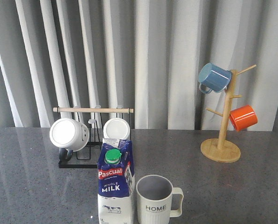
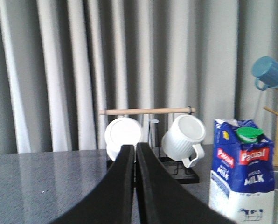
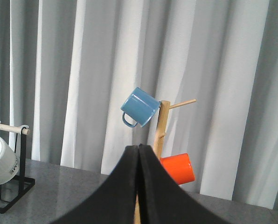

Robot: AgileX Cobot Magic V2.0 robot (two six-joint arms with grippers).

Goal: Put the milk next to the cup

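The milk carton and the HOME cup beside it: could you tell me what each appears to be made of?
The milk looks like coated paperboard: folded gable top, printed matte panels, with a green cap that seems plastic. The cup looks like glazed ceramic or stoneware: thick rim, ribbed pale wall, soft sheen, grey inside. Ceramic is likely, though not certain from the look alone.

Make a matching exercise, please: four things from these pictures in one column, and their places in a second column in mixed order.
Things
1. milk
2. cup
3. blue mug
4. orange mug

Places
A. upper peg of the wooden tree
B. on the table, handle to the right in the front view
C. lower peg of the wooden tree
D. on the table, in front of the black rack

Pairs: 1-D, 2-B, 3-A, 4-C
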